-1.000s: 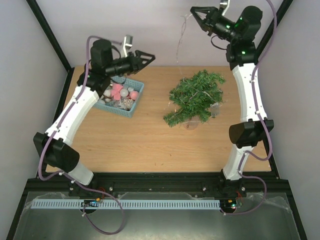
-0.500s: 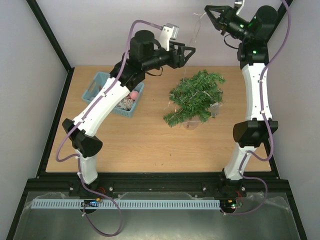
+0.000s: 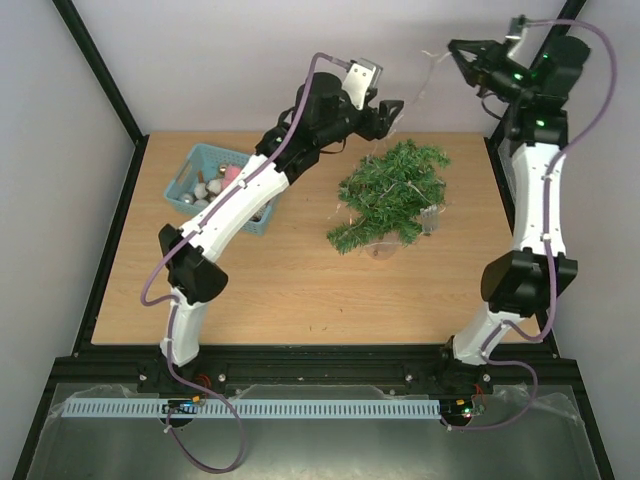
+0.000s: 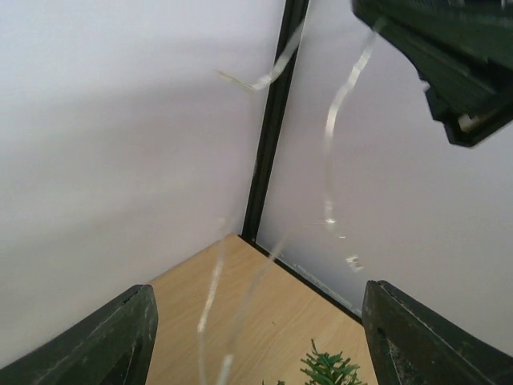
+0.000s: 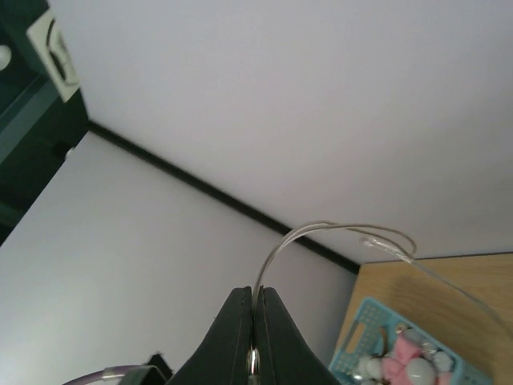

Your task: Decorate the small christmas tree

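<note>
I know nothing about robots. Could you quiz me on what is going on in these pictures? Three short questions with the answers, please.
1. True or false: the right gripper is shut on a thin clear strand.
2. Fill in the word: the left gripper, raised near the small christmas tree, has its jaws ___.
3. Where do the ornaments lie?
A) on the tree
B) in the teal basket
C) in the left gripper

Key: 1 true; 2 open; 3 B.
</note>
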Available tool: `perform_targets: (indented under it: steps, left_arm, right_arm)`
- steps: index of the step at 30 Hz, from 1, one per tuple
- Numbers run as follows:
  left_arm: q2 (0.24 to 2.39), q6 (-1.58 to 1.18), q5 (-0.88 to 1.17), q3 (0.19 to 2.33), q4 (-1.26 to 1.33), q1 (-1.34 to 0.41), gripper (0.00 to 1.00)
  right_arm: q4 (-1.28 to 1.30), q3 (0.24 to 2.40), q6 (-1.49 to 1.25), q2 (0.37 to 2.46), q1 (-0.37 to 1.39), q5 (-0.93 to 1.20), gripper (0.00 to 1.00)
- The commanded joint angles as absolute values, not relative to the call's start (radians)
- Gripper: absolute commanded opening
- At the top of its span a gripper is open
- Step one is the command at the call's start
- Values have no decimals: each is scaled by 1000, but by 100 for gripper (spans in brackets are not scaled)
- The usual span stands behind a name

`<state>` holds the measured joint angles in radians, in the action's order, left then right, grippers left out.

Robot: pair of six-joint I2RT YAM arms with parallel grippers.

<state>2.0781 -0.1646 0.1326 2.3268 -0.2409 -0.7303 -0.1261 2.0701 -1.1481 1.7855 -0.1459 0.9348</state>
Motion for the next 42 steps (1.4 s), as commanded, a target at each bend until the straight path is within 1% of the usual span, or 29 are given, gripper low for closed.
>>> perform_targets:
  steps: [1,9,15,19,23,25,28,31,35,38,42]
  left_arm:
    - [2031,-161,120,2340,-181,-733,72]
    - [1932,-205,129,2277,-247,-744,69]
    - [1849,-224,132,2241,-374,-800,67]
    - [1763,-220,61,2167,-446,-881,67]
    - [1659,-265,28,2065,-475,-944,67]
    - [1613,-285,20,2013,-483,-968,67]
    - [1546,-312,4,1943,-485,-996,67]
    - [1488,-330,0,1880,-483,-1018,67]
    - [1420,-333,-16,1788,-472,-1038,67]
    - [1378,-329,-3,1726,-452,-1038,67]
    - [1368,-305,23,1709,-467,-1038,67]
  right_arm:
    - [-125,1988,-1110,1662,-260,962,1]
    - [65,1830,-979,1500,-441,963,1]
    - [258,1697,-818,1371,-509,929,1]
    - [350,1594,-729,1273,-511,884,1]
    - [382,1431,-674,1174,-511,877,1]
    - [387,1352,-673,1105,-512,867,1]
    - [385,1251,-690,977,-507,794,1]
    - [465,1231,-656,905,-463,727,1]
    - [489,1173,-621,822,-401,678,1]
    - [478,1146,-630,800,-387,720,1]
    - [431,1124,-710,761,-369,789,1]
